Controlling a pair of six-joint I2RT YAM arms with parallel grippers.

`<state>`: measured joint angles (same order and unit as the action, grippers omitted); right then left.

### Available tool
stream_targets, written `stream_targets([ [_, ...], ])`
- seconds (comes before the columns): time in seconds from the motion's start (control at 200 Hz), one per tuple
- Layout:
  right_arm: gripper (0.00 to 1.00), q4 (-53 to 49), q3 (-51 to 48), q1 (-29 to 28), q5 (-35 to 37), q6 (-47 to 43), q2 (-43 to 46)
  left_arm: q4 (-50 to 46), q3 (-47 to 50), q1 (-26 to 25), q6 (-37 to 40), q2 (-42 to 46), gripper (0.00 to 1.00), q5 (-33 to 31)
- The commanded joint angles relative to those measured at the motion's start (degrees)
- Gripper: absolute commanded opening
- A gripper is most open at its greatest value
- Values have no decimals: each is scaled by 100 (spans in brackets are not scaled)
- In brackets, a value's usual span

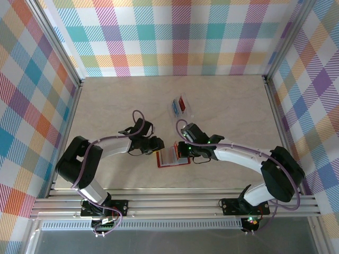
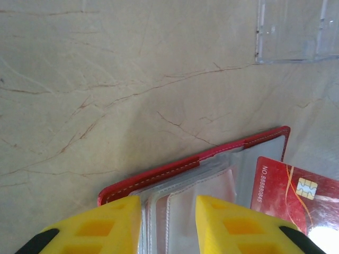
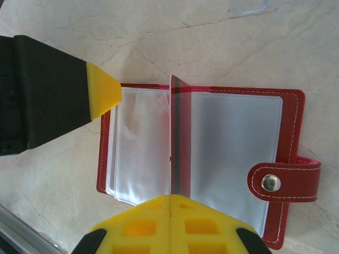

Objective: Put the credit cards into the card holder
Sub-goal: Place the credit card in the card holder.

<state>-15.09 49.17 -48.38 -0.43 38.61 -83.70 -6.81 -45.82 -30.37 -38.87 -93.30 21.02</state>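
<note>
The holder lies open and flat on the table, sleeves up, its snap tab thrown out to one side. The right fingers are clamped on a red card, held edge-on over the holder's fold. That is probably so it can slide into a pocket mouth by the spine; whether it touches yet I cannot tell. The left fingers sit at the holder's edge opposite the tab, partly apart with sleeve plastic between them; whether they pinch it I cannot tell. Their job looks to be steadying or spreading the pages against the push. Beyond the holder, a clear case keeps more cards waiting.
</note>
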Motion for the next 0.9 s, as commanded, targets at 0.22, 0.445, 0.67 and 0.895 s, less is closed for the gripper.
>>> stream_targets([
  [0.22, 0, 179, -21, -133, 11, 182, -155, 160, -4, -64, 83, -130, 31, 113],
  [0.445, 0, 89, -13, -145, 154, 192, -242, 159, -28, -100, 73, -224, 29, 122],
  [0.67, 8, -11, 48, -145, 241, 156, -311, 161, -53, -109, 75, -266, 29, 134],
  [0.895, 16, 80, 118, -145, 102, 98, -467, 189, -81, -127, 70, -335, 29, 159],
])
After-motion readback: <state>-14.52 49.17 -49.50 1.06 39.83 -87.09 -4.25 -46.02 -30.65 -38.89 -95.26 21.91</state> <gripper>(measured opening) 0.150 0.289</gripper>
